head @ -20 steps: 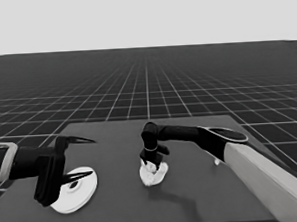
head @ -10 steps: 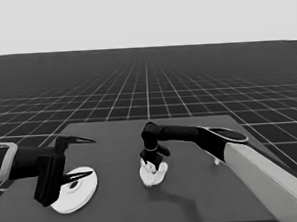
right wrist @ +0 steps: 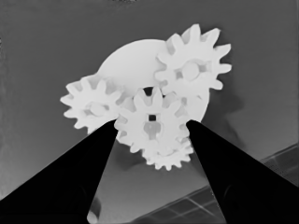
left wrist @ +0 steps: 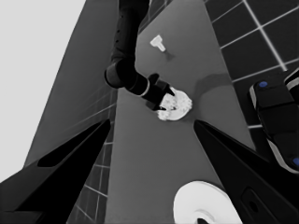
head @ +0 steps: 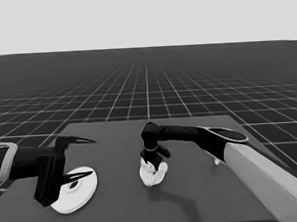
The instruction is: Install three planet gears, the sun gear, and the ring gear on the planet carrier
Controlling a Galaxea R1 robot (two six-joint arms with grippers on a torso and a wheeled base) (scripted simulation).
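Right wrist view looks straight down on the smaller white round part with a dark centre hole (right wrist: 140, 70), the planet carrier, which lies on the dark desk (head: 203, 193) near its middle with small white toothed gears on it: one planet gear at one side (right wrist: 93, 108), another at the other (right wrist: 191, 70), a third mostly hidden beneath the middle gear (right wrist: 169, 157), and the centre gear (right wrist: 152, 120), probably the sun gear, meshed among them. The right end effector (right wrist: 152, 135) has its two black fingers on either flank of this centre gear, clenched on it by the look of it, which fits a gear being lowered onto its central post while its teeth seek the gaps of its neighbours. Seen from the head camera the right end effector (head: 154, 163) points down onto that cluster, the arm reaching in from the right. The left end effector (head: 73, 160) waits over the desk's left end with its fingers spread wide apart, released; the large white flat round disc (head: 75, 191), the ring gear, lies under it on the desk, not held, and must go on last since it covers the gears. A thin white piece (left wrist: 159, 43) lies apart toward the right end.
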